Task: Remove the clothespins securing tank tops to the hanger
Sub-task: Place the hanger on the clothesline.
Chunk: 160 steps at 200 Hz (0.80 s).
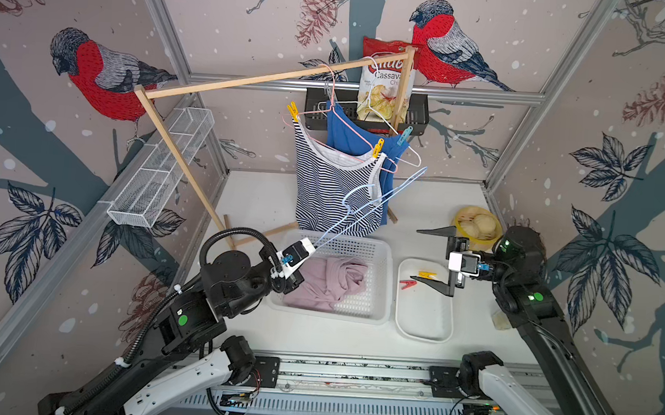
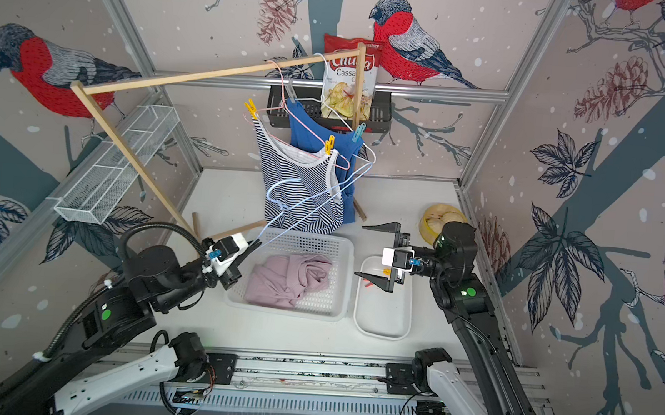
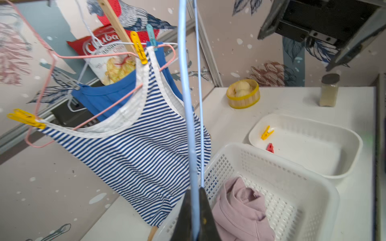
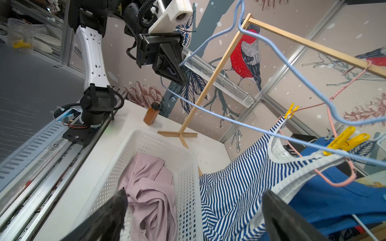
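left claw [image 1: 313,249] is clamped on the light blue wire hanger [image 3: 186,83], elbow bent, high over the basket [image 1: 388,284] holding the mauve tank top [image 1: 329,280]. right claw [image 1: 415,255] gapes empty above the tray [image 1: 422,337] end, where a red clothespin [image 1: 407,284] lies. beyond both, the striped tank top [image 1: 328,192] and blue tank top [image 1: 347,137] hang pinned, the first by yellow clothespins [image 1: 378,147], the other by a teal and a grey one. white surface [image 1: 255,199], bird-print walls [image 1: 256,19] on three sides; bare room nearer the rail [image 1: 351,372].

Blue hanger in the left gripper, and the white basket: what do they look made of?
Blue hanger: probably coated wire; a thin bent rod with a smooth pale-blue skin. White basket: moulded plastic by its look, slightly glossy, with a regular grid of holes.
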Motion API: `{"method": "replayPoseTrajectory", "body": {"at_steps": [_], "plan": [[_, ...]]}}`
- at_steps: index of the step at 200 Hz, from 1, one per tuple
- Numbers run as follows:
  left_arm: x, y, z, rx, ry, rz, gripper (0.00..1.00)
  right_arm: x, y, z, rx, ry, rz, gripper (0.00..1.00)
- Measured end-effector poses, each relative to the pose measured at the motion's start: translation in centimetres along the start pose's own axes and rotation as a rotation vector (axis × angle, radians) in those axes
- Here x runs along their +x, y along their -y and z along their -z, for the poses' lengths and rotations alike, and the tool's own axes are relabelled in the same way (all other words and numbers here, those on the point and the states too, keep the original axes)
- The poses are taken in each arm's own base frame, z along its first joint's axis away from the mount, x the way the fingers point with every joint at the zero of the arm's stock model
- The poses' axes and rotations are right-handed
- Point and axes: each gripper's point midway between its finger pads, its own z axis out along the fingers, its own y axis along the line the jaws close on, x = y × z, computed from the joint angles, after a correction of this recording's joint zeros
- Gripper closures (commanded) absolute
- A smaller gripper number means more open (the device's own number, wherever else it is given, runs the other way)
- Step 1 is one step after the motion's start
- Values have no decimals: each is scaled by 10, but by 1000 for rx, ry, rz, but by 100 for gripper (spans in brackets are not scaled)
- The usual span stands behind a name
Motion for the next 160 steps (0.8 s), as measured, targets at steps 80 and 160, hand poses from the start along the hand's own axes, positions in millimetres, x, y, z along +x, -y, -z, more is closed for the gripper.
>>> {"method": "replayPoseTrajectory", "body": {"at_steps": [80, 160], "plan": [[-28, -62, 32, -326, 158, 177, 100, 0, 39, -8, 170, -19, -90, 0], [17, -97, 51, -610, 79, 438, 100, 15, 48, -34, 162, -15, -145, 0]]}}
